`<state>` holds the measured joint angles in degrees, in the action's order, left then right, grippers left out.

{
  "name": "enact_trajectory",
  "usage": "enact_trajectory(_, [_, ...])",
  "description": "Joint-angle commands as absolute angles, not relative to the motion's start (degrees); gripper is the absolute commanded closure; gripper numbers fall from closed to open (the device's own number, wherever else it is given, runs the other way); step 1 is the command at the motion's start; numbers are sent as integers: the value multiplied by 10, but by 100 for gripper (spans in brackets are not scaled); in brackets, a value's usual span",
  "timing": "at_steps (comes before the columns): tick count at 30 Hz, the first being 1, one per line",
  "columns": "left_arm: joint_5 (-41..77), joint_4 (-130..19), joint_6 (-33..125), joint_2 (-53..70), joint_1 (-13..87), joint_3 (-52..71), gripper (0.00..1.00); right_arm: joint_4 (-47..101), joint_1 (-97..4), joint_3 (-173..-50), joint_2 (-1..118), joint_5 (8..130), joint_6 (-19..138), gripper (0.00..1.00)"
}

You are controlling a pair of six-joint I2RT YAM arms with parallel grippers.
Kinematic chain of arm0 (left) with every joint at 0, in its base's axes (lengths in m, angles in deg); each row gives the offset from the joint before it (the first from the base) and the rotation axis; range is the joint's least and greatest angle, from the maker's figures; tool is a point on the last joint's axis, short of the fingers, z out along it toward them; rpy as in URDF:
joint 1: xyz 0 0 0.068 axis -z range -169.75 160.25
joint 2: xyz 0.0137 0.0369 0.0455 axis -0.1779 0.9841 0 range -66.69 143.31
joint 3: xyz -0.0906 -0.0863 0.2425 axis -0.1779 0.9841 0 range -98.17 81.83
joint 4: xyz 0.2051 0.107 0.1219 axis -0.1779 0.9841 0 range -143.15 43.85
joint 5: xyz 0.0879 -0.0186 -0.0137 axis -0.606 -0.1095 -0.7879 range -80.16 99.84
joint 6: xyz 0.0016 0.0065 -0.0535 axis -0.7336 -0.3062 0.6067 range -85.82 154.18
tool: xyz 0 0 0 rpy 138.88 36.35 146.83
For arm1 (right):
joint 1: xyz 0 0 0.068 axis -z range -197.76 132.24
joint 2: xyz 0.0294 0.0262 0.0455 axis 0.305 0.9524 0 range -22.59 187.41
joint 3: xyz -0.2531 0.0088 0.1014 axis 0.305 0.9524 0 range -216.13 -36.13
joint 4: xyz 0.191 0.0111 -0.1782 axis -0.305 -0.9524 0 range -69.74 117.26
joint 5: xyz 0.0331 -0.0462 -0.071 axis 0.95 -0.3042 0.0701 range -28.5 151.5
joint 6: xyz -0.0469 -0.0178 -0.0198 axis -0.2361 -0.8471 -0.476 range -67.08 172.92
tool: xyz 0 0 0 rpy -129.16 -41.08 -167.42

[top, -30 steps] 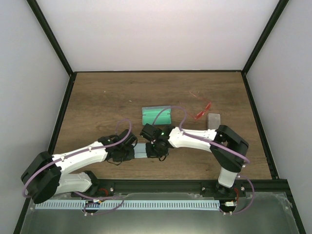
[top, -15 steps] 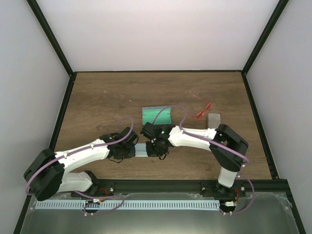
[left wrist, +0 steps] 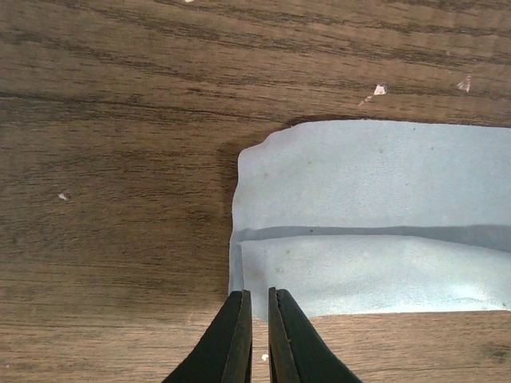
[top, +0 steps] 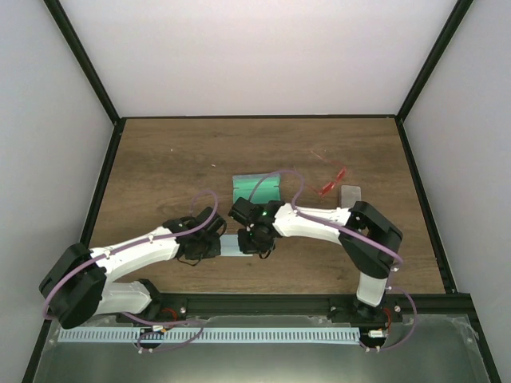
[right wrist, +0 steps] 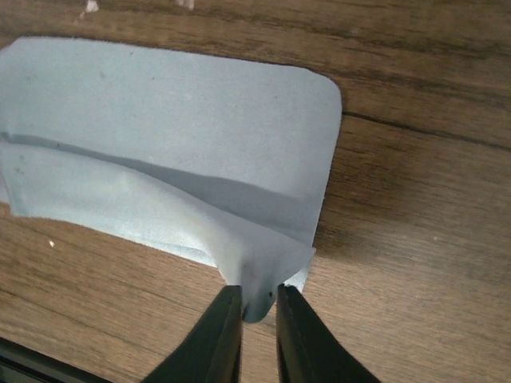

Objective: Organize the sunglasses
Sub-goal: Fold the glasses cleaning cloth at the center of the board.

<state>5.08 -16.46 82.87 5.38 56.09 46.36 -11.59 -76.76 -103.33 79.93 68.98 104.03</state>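
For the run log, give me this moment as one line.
left pincer: shut, at pale blue folded fabric cloth edge | right pincer: pinching its corner | red-orange thin-framed sunglasses: unheld

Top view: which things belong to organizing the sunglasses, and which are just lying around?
Job: red-orange sunglasses, green-lined case, blue cloth pinched by the right hand.
Other: grey case.

White arms (top: 140, 254) with black joints (top: 72, 287), purple cables (top: 204, 199), black fingers (left wrist: 234, 343).
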Motion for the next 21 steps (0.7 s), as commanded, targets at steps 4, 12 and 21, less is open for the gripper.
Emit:
enact_trajectory(4, [45,-158,822,47,557,456,89,-131,-765,-1061,794,682,1038,69])
enact_trajectory(12, [42,-156,835,7,556,471,88,-111,-767,-1056,781,704,1055,63])
enact_trajectory(21, [113,-188,853,-40,518,521,85,-117,-792,-1114,833,706,1049,67])
